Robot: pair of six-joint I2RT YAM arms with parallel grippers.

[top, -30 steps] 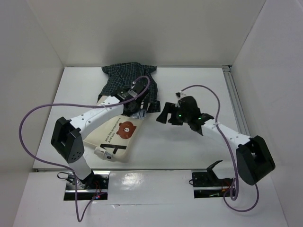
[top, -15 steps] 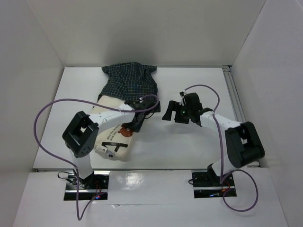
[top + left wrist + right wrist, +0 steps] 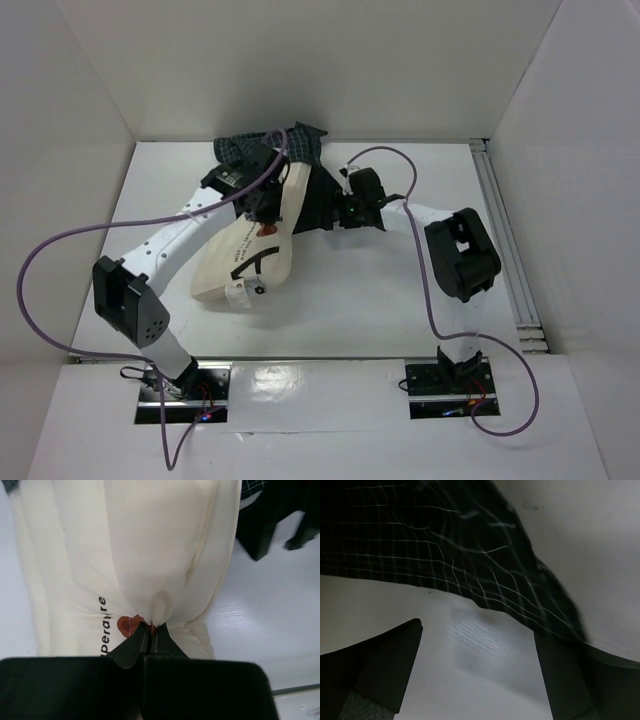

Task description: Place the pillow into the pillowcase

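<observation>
Since the previous frame, the left gripper (image 3: 149,631) has swung the pillow (image 3: 150,545) toward the back of the table (image 3: 400,290). The right gripper (image 3: 477,632) has moved in on the pillowcase (image 3: 420,540). The left fingers are clenched on a pinch of pillow fabric beside the bear print (image 3: 127,625). The right fingers stand apart, holding nothing, and the pillowcase edge lies just ahead of them. The pillow's long axis runs near-left to far-right, its far end against the bunched pillowcase. The right arm is nearer the opening and probably takes that edge next.
</observation>
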